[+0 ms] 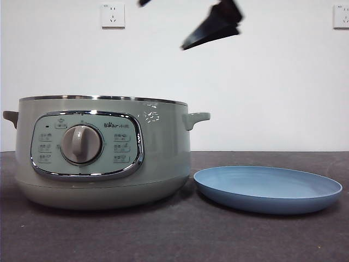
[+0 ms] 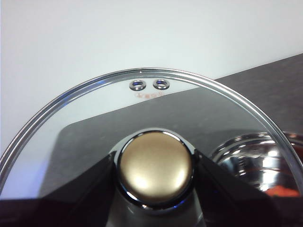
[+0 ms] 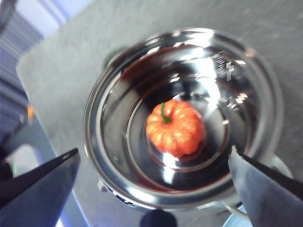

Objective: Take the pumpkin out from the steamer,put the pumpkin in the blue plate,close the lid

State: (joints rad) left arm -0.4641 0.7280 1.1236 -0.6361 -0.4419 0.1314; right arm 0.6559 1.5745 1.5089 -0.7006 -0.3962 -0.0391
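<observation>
Steam pot (image 1: 103, 153) sat on the left of the dark tabletop (image 1: 174, 234), its lid off and its shiny inner bowl uncovered. Down in that bowl, at the middle of the bottom, lay the pumpkin (image 3: 175, 127), orange with its green stem up, touching nothing but the metal under it. Just to the right of the pot, near but apart from its wall, the blue plate (image 1: 267, 188) rested flat on the tabletop with nothing on it.

My right gripper (image 3: 154, 175) hung above the open pot with its jaws spread wide, one to each side of the bowl's rim in the wrist view, gripping nothing. In the front view it showed as a dark tip (image 1: 215, 27) high over the gap between pot and plate.

My left gripper (image 2: 154, 172) was clenched on the knob (image 2: 155, 168) of the glass lid (image 2: 94, 123), one jaw pressed to each side of it. That lid was held off the pot, beside its rim.
</observation>
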